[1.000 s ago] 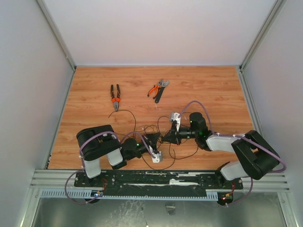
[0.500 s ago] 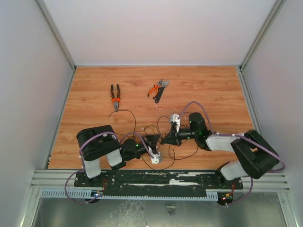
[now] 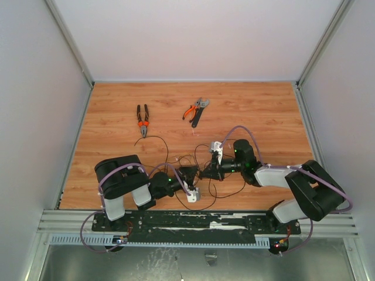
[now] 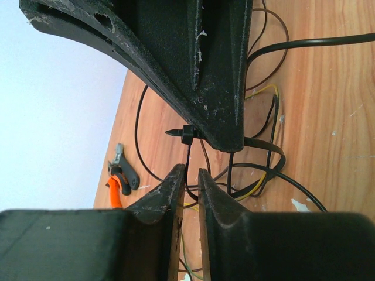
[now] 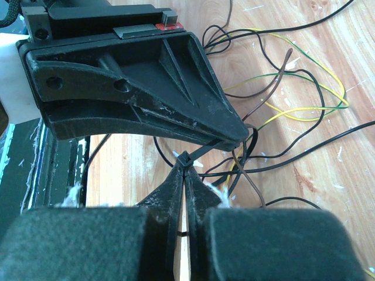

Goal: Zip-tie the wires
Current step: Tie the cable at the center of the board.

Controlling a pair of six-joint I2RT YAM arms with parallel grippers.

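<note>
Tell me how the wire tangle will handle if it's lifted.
The wires look thin and lie in loose curves, so they will probably flop and sag rather than hold shape. Strands cross each other, so lifting one likely drags others along. The zip tie seems to loop around several strands, so those should probably rise as one bunch.

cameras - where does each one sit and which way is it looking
top external: above and behind the bases, looking down on the table; both arms show, left hand and right hand tip to tip over the wires.
left wrist: on the left arm, looking past its own fingers at the right hand.
right wrist: on the right arm, looking past its own fingers at the left hand.
shared: both wrist views show the zip tie head.
</note>
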